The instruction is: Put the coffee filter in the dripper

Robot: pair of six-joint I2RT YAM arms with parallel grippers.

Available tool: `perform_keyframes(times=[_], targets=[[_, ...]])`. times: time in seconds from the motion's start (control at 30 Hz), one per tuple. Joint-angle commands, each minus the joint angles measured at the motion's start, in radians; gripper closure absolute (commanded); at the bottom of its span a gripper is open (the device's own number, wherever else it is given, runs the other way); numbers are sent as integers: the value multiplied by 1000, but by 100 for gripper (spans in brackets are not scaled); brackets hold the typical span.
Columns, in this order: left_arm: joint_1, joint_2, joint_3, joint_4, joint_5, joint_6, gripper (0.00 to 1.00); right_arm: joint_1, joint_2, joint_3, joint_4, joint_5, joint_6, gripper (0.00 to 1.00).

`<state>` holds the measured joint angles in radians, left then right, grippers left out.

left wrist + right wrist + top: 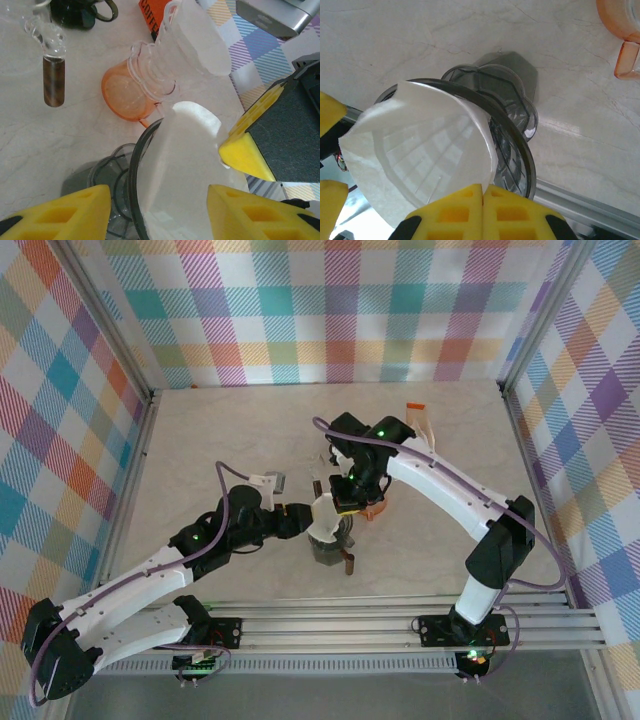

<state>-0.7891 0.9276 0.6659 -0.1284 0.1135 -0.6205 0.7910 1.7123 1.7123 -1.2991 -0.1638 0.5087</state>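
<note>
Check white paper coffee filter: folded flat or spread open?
Spread open: the white paper coffee filter forms a hollow cone, tilted at the rim of the grey transparent dripper.

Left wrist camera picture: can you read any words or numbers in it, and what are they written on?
"COFFE": dark letters on the orange packet at the top edge; the rest of the word is hidden.
No writing can be seen on the coffee filter, the dripper or the orange cup.

Robot lab test booth: plaid-cloth walls (300, 310), aluminium frame rails (380, 625), marble-look tabletop (220, 430).
</note>
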Motion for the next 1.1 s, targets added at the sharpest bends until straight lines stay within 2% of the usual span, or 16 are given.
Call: perform_keyframes(times=[0.0,0.1,0.2,0.3,0.57,0.63,0.87,1.07], targets=[[9,-14,-14,-9,17,6,52,-6,-13,-18,21,12,-8,100],[9,-12,-25,-22,15,8,55,-6,-21,-30,31,10,-10,99],[9,-8,-30,-30,20,7,58,-6,-37,-43,52,12,-9,93],[9,-5,-28,-39,22,12,60,-6,-63,-63,80,15,-9,82],[10,9,-20,-55,30,18,61,-4,-175,-158,193,44,-31,45],[9,12,-20,-54,31,17,61,-3,-202,-191,225,51,-34,40],[8,18,-25,-57,37,10,61,39,-264,-288,290,134,-66,32],[8,20,-25,-62,33,7,61,72,-281,-371,356,159,-85,30]])
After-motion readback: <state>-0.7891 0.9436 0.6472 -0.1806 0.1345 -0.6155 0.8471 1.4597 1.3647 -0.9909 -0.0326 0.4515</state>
